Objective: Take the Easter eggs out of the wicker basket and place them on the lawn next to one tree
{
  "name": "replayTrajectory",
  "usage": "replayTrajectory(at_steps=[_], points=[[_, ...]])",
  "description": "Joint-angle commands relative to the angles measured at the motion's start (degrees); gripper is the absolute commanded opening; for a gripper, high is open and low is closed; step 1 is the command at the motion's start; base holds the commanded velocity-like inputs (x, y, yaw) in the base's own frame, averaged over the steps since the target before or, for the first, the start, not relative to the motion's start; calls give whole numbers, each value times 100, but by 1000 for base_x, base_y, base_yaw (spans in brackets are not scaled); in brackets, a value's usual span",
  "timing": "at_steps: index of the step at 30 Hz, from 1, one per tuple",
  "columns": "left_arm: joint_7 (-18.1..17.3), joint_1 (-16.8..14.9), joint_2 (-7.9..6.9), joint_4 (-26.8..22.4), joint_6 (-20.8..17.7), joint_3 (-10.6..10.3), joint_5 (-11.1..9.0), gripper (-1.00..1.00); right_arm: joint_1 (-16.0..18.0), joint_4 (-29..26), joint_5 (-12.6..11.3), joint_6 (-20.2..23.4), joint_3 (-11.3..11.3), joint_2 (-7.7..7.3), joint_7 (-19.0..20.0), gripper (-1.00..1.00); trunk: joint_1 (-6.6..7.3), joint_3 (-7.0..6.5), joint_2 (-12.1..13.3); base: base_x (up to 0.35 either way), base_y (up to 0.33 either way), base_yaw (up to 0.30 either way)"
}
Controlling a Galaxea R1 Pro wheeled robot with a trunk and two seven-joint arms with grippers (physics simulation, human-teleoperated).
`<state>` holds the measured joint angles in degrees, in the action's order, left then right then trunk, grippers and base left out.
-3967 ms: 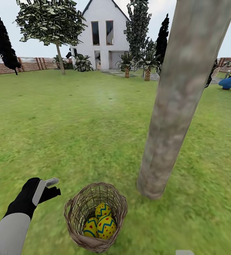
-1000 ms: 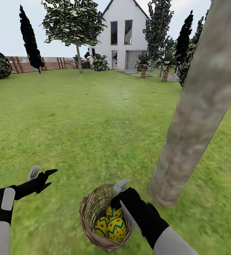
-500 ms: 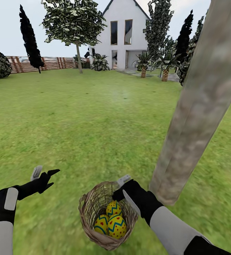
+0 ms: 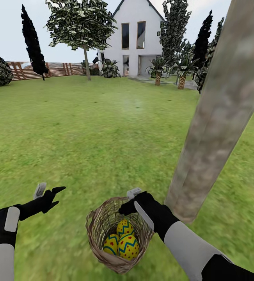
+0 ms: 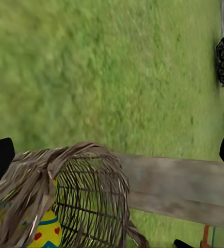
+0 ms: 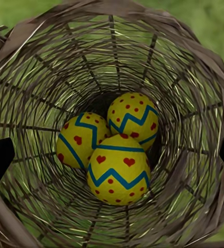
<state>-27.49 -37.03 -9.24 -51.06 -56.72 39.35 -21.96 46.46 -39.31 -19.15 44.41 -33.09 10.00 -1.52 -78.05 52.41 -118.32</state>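
Right gripper [image 4: 131, 200], fingers spread and empty, now back at wicker basket [image 4: 99, 230] rim: 3 Easter eggs [image 6: 114, 155] unpicked; left gripper [image 4: 48, 192] spread, idle.

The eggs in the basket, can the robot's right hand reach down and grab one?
Probably yes. The right gripper hovers open at the rim of the wicker basket, looking straight into its open top. The three Easter eggs lie uncovered at the bottom, with nothing between. The narrowing basket walls may make it a tight fit.
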Motion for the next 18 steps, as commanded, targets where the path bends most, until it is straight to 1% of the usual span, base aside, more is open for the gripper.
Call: replayTrajectory(at_steps=[1, 9, 14, 16, 18], points=[[-37, -6, 2, -1, -32, 18, 25, 100, 4, -7, -17, 19, -8, 0, -16, 100, -22, 23, -44, 0, 0, 0], [-37, -6, 2, 1, -34, 17, 25, 100, 10, 76, -41, 43, -13, 0, -55, 100, -198, 167, -365, 0, 0, 0], [-42, -6, 2, 8, -35, 18, 24, 100, 49, 85, -50, 683, -12, 0, -62, 100, -307, 257, -565, 0, 0, 0], [-44, -6, 2, 8, -39, 19, 25, 100, 53, 88, -63, 740, -8, 0, -66, 100, -351, 293, -646, 0, 0, 0], [-45, -6, 2, 8, -42, 20, 25, 100, 55, 89, -155, 765, -6, 0, -67, 100, -395, 329, -726, 0, 0, 0]])
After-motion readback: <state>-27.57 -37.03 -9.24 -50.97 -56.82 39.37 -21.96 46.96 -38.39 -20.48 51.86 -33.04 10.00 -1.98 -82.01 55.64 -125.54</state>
